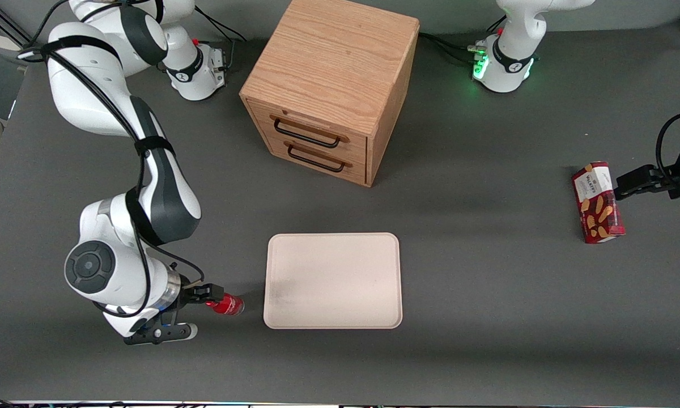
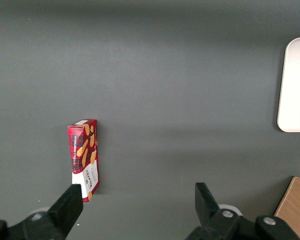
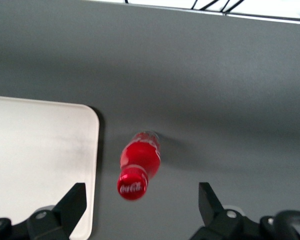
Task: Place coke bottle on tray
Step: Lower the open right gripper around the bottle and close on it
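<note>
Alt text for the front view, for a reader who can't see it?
The gripper is open around the coke bottle on the grey table, beside the bare tray. A wooden two-drawer cabinet stands farther from the camera.

coke bottle (image 3: 139, 167) cap: Coca-Cola script | biscuit box (image 1: 597, 202): "Walkers"

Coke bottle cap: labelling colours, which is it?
Red, on the coke bottle; clearest in the right wrist view, gripper open around it.
</note>
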`<state>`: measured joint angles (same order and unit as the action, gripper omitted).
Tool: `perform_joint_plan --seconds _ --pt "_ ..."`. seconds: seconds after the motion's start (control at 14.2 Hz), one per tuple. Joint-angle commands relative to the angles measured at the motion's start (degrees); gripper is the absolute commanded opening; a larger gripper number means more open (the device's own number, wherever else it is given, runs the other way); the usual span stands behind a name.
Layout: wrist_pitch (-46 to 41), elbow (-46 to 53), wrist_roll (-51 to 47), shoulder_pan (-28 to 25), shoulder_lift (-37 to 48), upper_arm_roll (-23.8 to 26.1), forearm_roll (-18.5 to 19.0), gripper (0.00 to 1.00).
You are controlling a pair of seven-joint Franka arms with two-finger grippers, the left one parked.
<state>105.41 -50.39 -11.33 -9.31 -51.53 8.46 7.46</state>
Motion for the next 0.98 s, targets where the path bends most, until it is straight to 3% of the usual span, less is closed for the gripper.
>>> perform_joint_plan --seconds 0.0,0.77,0.91 --pt "3.7 -1.6 -1.6 -0.3 -0.3 0.2 1.3 0.99" --pt "4.8 -3.3 -1.6 -0.3 -1.5 0.3 0.7 0.98" --pt "4.5 -3.3 -2.0 -0.3 -1.3 0.3 0.6 0.91"
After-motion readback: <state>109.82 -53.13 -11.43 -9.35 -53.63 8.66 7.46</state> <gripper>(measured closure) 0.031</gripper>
